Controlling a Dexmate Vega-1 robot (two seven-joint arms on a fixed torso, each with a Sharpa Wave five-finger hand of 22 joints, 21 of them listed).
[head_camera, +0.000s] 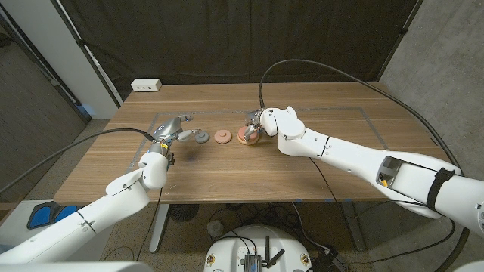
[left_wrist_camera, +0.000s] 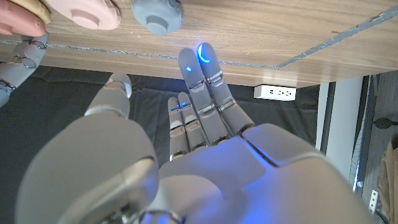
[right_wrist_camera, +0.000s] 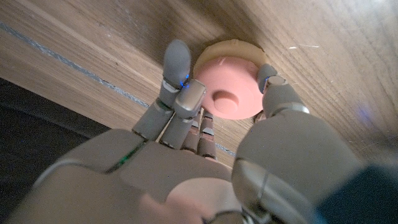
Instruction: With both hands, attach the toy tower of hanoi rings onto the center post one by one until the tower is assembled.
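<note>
Rings lie between the two hands: a pink ring [right_wrist_camera: 227,93] on its tan base [right_wrist_camera: 233,48] is pinched by the right robot hand [head_camera: 252,125]; it may slip or tilt off-centre. Left robot hand [head_camera: 174,129] is released beside the grey ring [head_camera: 200,137] and could nudge it.

A grey ring [head_camera: 201,137] and a pink ring [head_camera: 221,137] lay flat, side by side. Just beside them stood a pink ring on a cream base [head_camera: 247,134].
</note>
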